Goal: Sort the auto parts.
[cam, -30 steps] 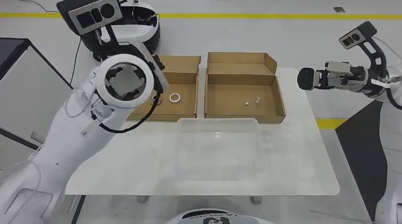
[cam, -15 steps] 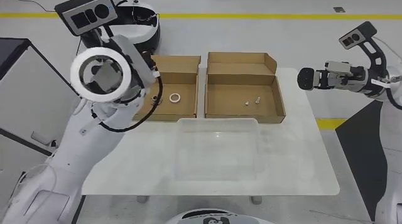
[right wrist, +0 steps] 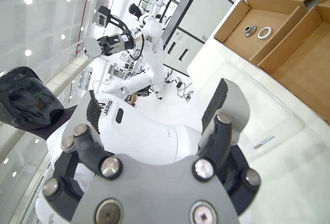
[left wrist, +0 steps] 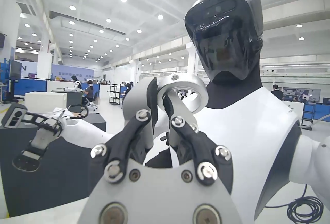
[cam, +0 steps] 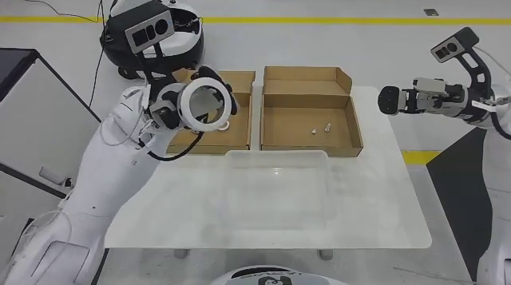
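My left gripper [left wrist: 159, 98] is shut on the rim of a silver metal ring [left wrist: 190, 86], held up in the air with its opening turned toward the head. From above, that ring [cam: 206, 81] hangs over the left cardboard box [cam: 239, 85], with the left gripper [cam: 170, 114] beside it. The box holds a metal flange [right wrist: 249, 30] and a small white ring [right wrist: 265, 32]. In the right cardboard box [cam: 279, 137] lie two small bolts [cam: 321, 128]. My right gripper [right wrist: 154, 106] is open and holds nothing; it hovers off the table's right edge [cam: 391, 100].
A clear plastic tray [cam: 275, 154] sits on the white table [cam: 375, 205] in front of the two boxes. Both boxes stand side by side at the table's far edge with their lids folded back.
The left arm swung the ring from the left, close under the top camera, rightward and down over the left box. The right arm stayed still.
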Robot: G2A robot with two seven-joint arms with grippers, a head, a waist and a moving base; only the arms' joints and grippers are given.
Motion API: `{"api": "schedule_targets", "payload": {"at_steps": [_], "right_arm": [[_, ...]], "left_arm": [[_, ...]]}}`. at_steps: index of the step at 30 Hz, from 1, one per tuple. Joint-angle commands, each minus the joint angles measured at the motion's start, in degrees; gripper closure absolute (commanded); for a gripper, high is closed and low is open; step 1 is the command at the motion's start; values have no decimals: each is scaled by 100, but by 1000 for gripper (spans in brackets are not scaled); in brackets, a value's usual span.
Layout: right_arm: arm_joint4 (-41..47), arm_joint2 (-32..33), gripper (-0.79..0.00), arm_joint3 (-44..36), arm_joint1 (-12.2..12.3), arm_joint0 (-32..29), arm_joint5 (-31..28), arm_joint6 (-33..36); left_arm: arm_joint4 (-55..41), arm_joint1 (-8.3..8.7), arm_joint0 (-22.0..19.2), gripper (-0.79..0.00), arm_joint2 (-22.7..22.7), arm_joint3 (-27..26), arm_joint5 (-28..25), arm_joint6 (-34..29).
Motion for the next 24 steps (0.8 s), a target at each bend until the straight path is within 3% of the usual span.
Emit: {"api": "schedule_targets", "payload": {"at_steps": [1,15,20,24], "right_arm": [[0,0,-785,0,0,0,0,0],[0,0,-785,0,0,0,0,0],[0,0,-785,0,0,0,0,0],[0,0,-785,0,0,0,0,0]], "left_arm": [[-65,-14,6,0,12,-30,-13,14],[-986,-141,0,0,120,-288,-232,232],[-779,-149,31,0,71,-203,-119,118],[-54,-109,51,0,-8,14,196,-196]]}}
